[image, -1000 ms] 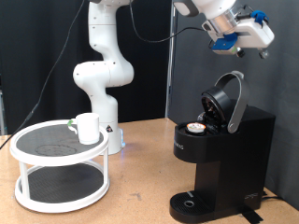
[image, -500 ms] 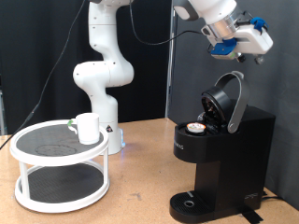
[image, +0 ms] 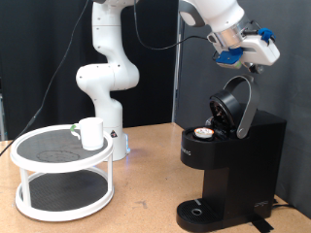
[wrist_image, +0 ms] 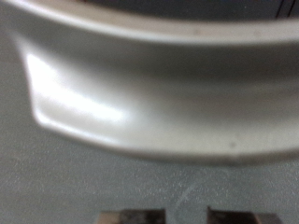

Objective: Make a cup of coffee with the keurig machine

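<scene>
our gripper (image: 255,50) has dropped closer to the keurig's (image: 231,155) raised lid (image: 236,105); pod (image: 203,134) loaded; finger spread, we cannot tell.

Backdrop is pretty plain: a black curtain (image: 29,58) hangs at the back and fills the left part of the exterior view, with a grey wall on the right and a thin light pole or seam (image: 178,87) running straight up near the middle. Underneath is a wooden counter (image: 146,184) in a warm light brown, smooth and evenly lit. Lighting looks soft, with only faint shadows on the wood.
</scene>
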